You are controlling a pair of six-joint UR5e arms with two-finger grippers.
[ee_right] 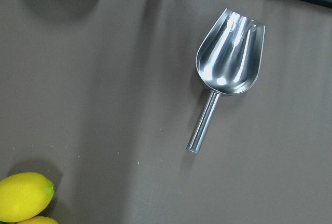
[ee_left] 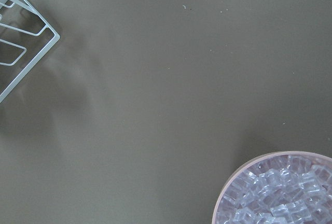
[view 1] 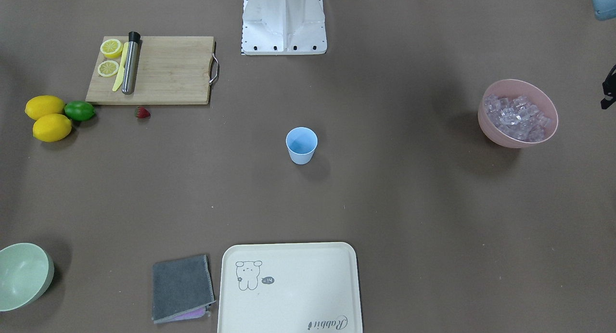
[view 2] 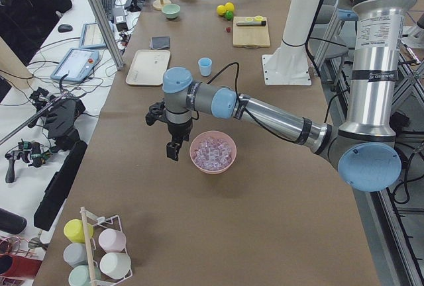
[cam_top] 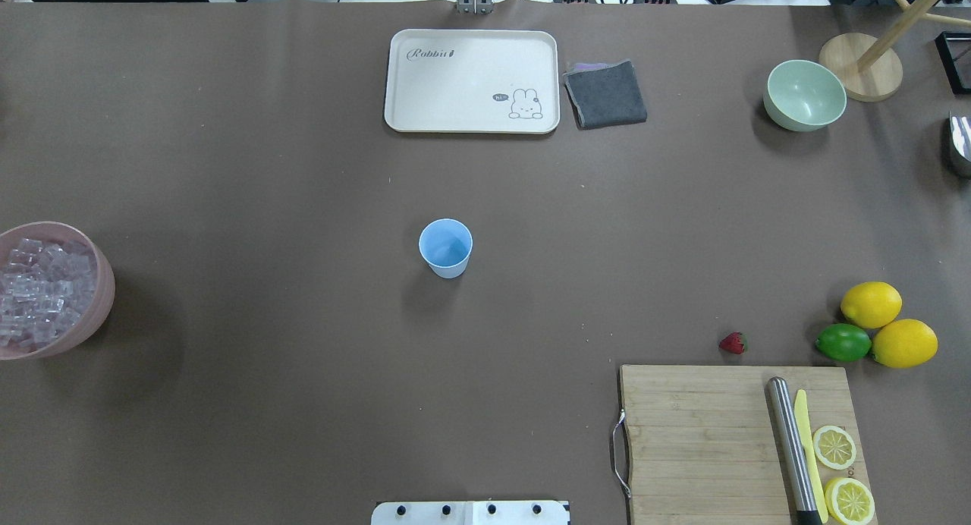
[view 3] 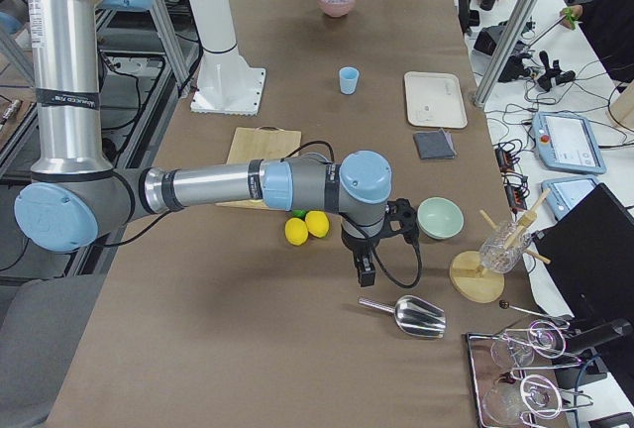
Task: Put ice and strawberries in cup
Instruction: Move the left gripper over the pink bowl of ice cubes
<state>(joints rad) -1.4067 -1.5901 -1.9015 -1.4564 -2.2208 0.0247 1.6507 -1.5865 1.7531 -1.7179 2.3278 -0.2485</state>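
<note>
left gripper (view 2: 173, 151) hangs over bare desk (view 1: 409, 212), just beside the pink bowl (view 1: 500, 139); it is open. ice (view 1: 517, 117) lies heaped in that bowl. right gripper (view 3: 365, 271) hangs between the whole lemons (view 3: 297, 232), mint green bowl (view 3: 440, 218) and steel scoop (ee_right: 228, 68); it is likewise open. pale blue cup (view 1: 301, 145) stands upright mid-desk, well apart from both arms. strawberry (view 1: 142, 113) lies on the desk just beside the bamboo cutting board (view 1: 168, 70), near the lime (view 1: 79, 110).
</note>
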